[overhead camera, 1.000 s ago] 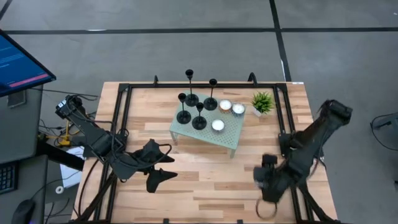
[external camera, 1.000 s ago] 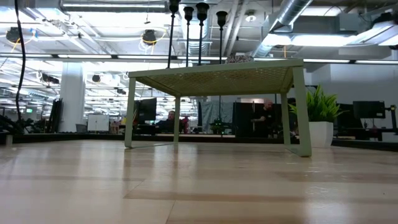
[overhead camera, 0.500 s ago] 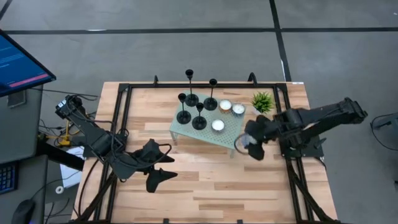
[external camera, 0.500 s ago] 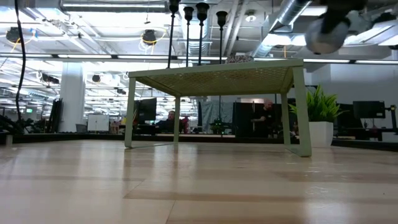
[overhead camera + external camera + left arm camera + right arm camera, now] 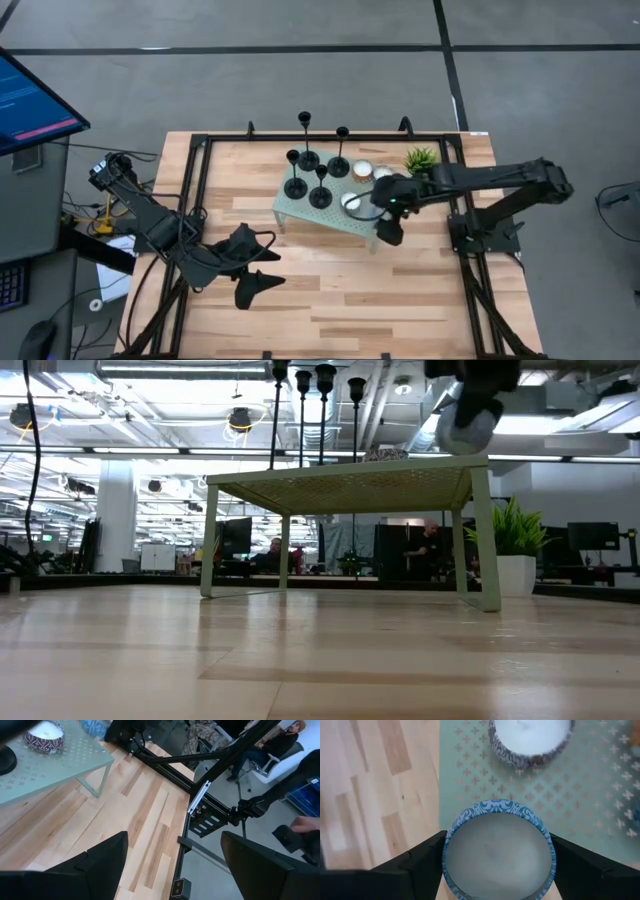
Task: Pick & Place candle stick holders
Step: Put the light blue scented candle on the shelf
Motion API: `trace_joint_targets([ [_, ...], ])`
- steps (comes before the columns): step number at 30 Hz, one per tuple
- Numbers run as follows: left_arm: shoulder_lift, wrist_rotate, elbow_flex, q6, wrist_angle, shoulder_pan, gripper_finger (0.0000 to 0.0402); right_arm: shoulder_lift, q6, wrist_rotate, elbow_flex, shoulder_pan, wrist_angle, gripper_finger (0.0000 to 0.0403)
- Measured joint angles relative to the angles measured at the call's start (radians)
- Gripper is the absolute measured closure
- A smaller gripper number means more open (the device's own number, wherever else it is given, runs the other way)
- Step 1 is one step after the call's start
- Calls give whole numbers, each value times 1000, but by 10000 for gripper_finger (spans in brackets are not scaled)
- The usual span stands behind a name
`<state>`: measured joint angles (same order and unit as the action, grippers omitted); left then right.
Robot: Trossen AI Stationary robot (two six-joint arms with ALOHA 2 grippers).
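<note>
Two-toned blond plank tabletop (image 5: 330, 290) in front, black frame round it, office ceiling lights beyond. Left gripper (image 5: 262, 262) raised near the front, fingers spread, holding nothing. Right gripper (image 5: 495, 860) clamped on a round blue-patterned candle tin (image 5: 498, 851) over the perforated pale-green stand (image 5: 360, 217). Four slim black candle stick holders (image 5: 318, 160) upright at the stand's far left, apart from both grippers.

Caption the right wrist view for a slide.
Right end effector holds a blue-patterned candle tin over the green stand, near another candle.
</note>
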<state>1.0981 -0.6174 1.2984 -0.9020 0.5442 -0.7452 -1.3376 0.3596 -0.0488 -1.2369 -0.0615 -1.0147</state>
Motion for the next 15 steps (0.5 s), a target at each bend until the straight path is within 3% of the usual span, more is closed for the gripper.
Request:
trace_joint_targets([
  [7,0,0,0,0,0,0,82,-134,-23,-7,-66,20,-88,108],
  [15,0,0,0,8,0,0,82,-174,-47,-56,-152,44,-109,108],
])
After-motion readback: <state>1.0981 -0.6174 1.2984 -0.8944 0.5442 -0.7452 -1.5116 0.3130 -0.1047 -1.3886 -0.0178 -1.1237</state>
